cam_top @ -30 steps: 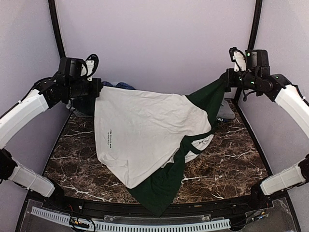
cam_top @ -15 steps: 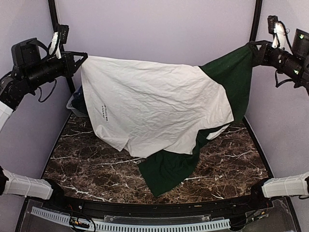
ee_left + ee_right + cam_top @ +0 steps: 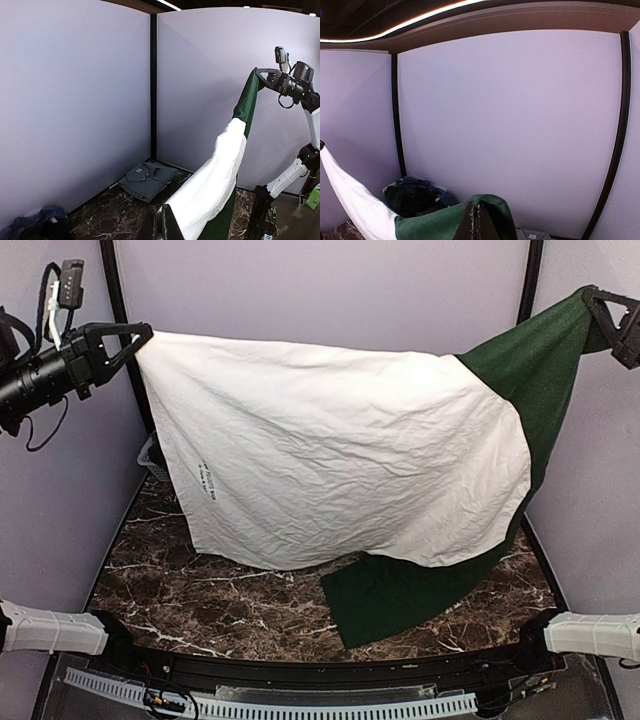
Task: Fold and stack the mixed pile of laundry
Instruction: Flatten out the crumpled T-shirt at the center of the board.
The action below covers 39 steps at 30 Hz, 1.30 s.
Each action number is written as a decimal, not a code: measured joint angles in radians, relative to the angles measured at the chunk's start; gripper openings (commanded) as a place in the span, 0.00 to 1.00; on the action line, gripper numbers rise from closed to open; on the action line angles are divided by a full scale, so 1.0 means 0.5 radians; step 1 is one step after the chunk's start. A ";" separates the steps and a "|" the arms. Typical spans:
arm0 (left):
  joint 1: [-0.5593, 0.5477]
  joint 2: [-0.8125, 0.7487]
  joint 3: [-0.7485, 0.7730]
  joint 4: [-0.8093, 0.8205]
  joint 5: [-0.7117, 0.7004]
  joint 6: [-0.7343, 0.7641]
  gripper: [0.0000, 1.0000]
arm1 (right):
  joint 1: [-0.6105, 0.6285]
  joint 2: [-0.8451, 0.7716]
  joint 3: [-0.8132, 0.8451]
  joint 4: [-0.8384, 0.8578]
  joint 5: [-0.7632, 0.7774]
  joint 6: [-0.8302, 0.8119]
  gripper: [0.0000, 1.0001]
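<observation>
While white tee (image 3: 330, 440) hangs spread, left claw (image 3: 143, 334), right claw (image 3: 588, 296) clamp ends.

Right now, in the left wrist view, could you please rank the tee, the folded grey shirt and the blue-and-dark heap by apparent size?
1. tee, nearest the camera.
2. folded grey shirt.
3. blue-and-dark heap, cropped by the frame, so unsure.

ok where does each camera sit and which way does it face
Top external: above, behind the arms, looking down at the table; both arms hold the tee aloft.
Left wrist: on the left gripper, facing the right gripper; own shut fingers low.
Right wrist: faces the back wall; own shut fingers low.
All share the tee.
</observation>
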 measured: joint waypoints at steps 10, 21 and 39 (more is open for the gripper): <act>-0.002 -0.102 0.267 -0.005 0.320 -0.130 0.00 | 0.000 -0.047 0.423 -0.048 -0.230 -0.006 0.00; -0.008 -0.130 -0.100 0.001 -0.099 -0.203 0.00 | 0.001 0.066 0.076 0.107 0.040 -0.068 0.00; 0.157 0.883 -1.328 0.642 -0.898 -0.224 0.00 | -0.037 1.000 -1.372 0.862 0.245 -0.116 0.00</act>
